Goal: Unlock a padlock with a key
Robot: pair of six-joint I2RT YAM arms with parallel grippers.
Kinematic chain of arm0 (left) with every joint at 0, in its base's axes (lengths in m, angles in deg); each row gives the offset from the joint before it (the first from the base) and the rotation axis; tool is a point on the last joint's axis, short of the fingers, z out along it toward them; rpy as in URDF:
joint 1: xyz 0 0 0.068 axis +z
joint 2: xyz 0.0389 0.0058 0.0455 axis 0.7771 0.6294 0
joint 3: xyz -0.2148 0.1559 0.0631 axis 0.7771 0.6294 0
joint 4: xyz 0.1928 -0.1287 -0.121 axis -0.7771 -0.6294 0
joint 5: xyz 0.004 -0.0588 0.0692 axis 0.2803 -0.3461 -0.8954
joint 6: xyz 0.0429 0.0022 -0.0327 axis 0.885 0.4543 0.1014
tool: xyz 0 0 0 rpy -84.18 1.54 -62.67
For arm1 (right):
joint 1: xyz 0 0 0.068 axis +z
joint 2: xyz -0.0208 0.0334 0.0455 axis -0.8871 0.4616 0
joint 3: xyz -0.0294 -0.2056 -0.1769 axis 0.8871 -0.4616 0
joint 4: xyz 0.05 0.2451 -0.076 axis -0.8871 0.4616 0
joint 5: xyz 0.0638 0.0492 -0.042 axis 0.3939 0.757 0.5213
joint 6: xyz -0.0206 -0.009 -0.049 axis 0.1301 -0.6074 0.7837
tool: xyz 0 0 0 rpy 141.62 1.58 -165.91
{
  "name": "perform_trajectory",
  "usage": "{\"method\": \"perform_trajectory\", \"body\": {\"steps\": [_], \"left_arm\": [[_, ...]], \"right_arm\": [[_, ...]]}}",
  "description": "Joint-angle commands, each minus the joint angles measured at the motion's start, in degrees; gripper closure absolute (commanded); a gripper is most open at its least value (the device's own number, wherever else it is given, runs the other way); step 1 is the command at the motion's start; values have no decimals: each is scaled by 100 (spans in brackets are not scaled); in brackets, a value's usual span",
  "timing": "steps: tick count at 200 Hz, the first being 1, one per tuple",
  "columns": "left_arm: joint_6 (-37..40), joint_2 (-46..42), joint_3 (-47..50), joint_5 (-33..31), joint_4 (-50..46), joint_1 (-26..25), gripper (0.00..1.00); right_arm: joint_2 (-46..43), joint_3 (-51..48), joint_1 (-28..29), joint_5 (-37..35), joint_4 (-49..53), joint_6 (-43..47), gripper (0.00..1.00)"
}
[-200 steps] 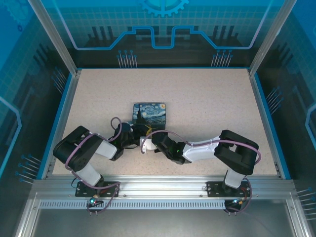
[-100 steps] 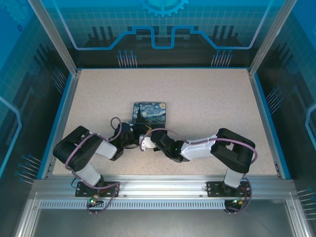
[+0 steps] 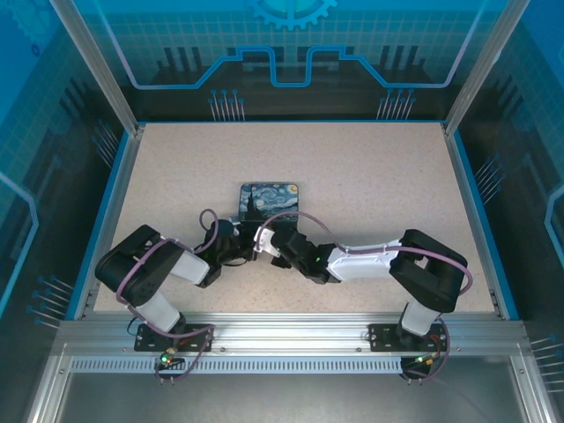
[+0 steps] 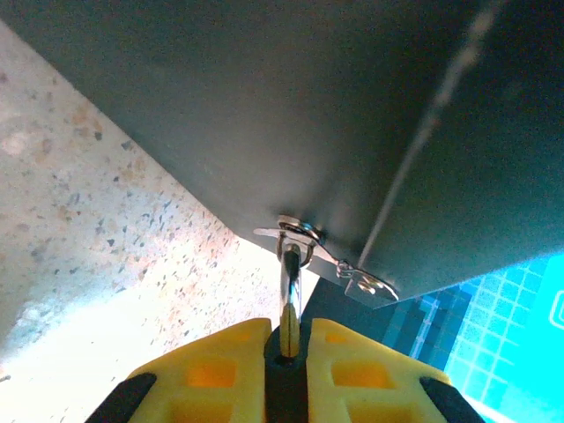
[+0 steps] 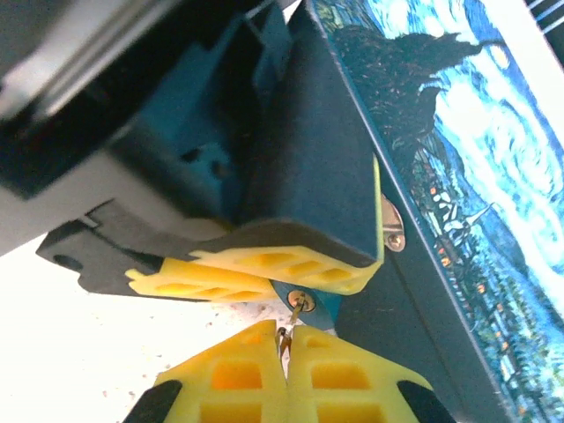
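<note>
Top view: both arms reach inward and meet at the near edge of the painted box (image 3: 271,198), which lies flat on the speckled surface (image 3: 379,176). The left pincer (image 3: 245,249) and the right pincer (image 3: 264,240) are just beside each other against that edge. The padlock and key are too small to make out here, and I cannot tell how the jaws stand.

Left wrist view: the left pincer (image 4: 285,342) is closed. Its yellow fingers (image 4: 216,366) clamp the padlock (image 4: 289,282). The padlock's thin silvery shackle rises out of the gap between the fingers. The shackle's top meets a small metal latch (image 4: 304,236) on the dark side wall of the box (image 4: 264,106). The padlock's body is mostly hidden between the pads. The lit surface (image 4: 88,211) lies to the left, below the box.

Right wrist view: the right pincer (image 5: 284,342) is closed on the key (image 5: 286,330), a thin dark sliver pinched between the yellow fingertips and pointing up and slightly right. The key's tip is at the brassy round face on the bluish body of the padlock (image 5: 304,304). I cannot tell whether it touches or has entered. The padlock sits under the yellow fingers (image 5: 291,271) of the left pincer, hard against the box's side wall. The painted lid (image 5: 467,150) runs off to the right.
</note>
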Motion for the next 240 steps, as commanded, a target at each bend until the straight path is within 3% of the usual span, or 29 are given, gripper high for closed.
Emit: {"method": "perform_trajectory", "body": {"steps": [1,54,101,193,240], "left_arm": [[-33,97,-179,-131,224,-22,100],[23,196,-265,-291,253,-131,100],[31,285,-275,-309,311,-147,100],[50,479,-255,-449,491,-214,100],[59,509,-247,-484,487,-231,100]], "right_arm": [[-291,143,-272,632,366,-1511,100],[-453,95,-883,1993,241,-3743,100],[-456,-398,-1305,2708,-835,-5326,100],[-300,-970,-1437,2868,-1922,-6777,100],[-326,-957,-1491,2852,-1843,-6880,100]]}}
